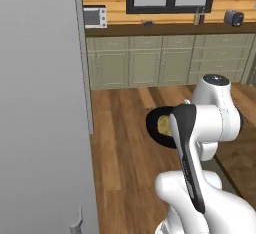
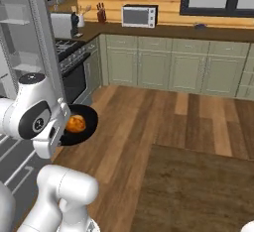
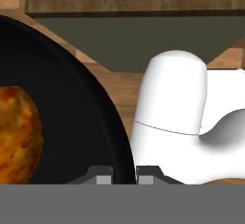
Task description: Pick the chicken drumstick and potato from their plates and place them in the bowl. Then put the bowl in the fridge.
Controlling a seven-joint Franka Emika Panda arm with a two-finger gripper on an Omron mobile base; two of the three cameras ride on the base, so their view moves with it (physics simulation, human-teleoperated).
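With the gripper (image 3: 124, 177) pinched on the rim of the bowl (image 3: 86, 122), the chicken drumstick (image 3: 16, 134) at nine o'clock and what is probably the potato (image 1: 163, 124) could slide out if the bowl tips nearing the fridge (image 1: 40, 103).

We're seeing a glossy black bowl (image 3: 72, 117), rough glazed drumstick (image 3: 16, 132), and wood-plank floor (image 1: 125, 153) at lower center.

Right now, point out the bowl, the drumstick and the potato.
bowl (image 2: 88, 127): right base view, black rim on its right side.
chicken drumstick (image 2: 76, 123): right base view, middle of the orange-brown lump inside the bowl.
potato (image 1: 163, 124): left base view, yellowish patch inside the bowl, beside the arm.
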